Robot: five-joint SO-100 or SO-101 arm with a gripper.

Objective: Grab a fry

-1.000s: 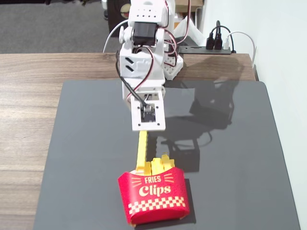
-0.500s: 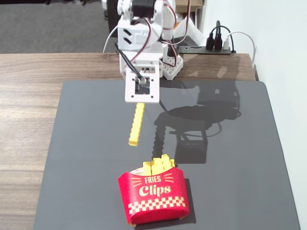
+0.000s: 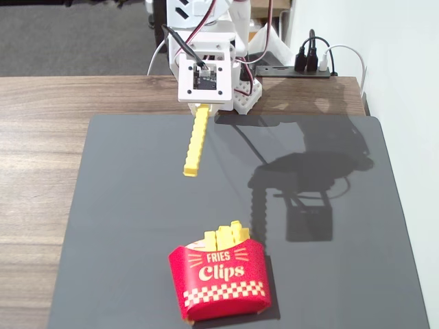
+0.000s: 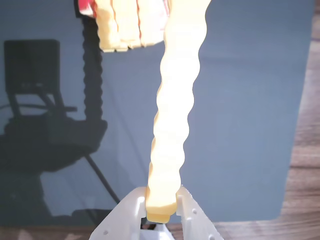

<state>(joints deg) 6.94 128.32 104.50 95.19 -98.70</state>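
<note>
In the fixed view, the gripper (image 3: 201, 105) hangs over the far edge of a dark mat (image 3: 343, 260) on a wood-grain table (image 3: 41, 151), with the fry (image 3: 195, 140) pinched by its upper end and slanting down toward the camera, its lower tip clear of the mat and casting a notched shadow to the right. The red carton (image 3: 221, 277), printed "FRIES Clips", stands well apart near the front edge, several yellow tips poking from its mouth. A power strip (image 3: 302, 68) lies behind the arm by the white wall. In the wrist view, the two white fingers (image 4: 192, 220) close on the fry (image 4: 175, 115) at its very end, one on each scalloped edge, so the jaws are gripping it; the stick runs up the frame toward the carton (image 4: 86, 7) at the top edge. The fry is a slim, bumpy-edged plastic bar, matte yellow, and it looks stiff and light: it holds straight though held at one end only. The smooth plastic could be slippery, and an end grip leaves it free to pivot; a hold nearer the middle, across the flat faces rather than the scalloped edges, would likely sit firmer. The mat is smooth and faintly reflective; the arm's shell is white printed plastic.
</note>
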